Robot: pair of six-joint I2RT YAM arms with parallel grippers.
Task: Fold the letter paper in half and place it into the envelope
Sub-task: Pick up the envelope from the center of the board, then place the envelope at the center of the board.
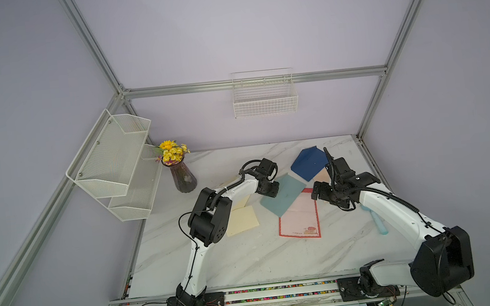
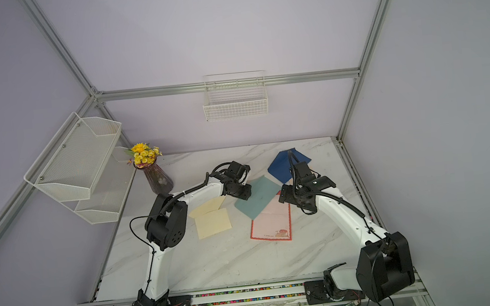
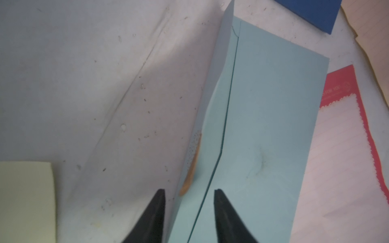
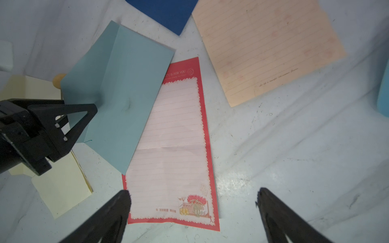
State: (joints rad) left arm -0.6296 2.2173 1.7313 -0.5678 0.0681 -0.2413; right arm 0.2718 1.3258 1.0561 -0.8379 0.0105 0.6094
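The letter paper (image 1: 300, 219) (image 2: 272, 223) (image 4: 172, 136) is a pink lined sheet with a red border, lying flat and unfolded on the marble table. A light teal envelope (image 1: 283, 196) (image 2: 256, 200) (image 4: 126, 94) (image 3: 263, 126) overlaps its far left corner. The envelope's flap stands raised. My left gripper (image 3: 189, 190) (image 1: 272, 192) straddles the flap's edge, its jaws narrowed with a gap still showing on both sides. My right gripper (image 4: 193, 197) (image 1: 315, 194) hangs wide open above the letter, holding nothing. The letter's flower-printed end shows between its fingers.
A dark blue envelope (image 1: 309, 161) and a peach lined sheet (image 4: 269, 48) lie behind the letter. Cream paper and envelope (image 1: 242, 220) lie under the left arm. A flower vase (image 1: 183, 178) stands at the back left. A light blue object (image 1: 379, 222) lies under the right forearm.
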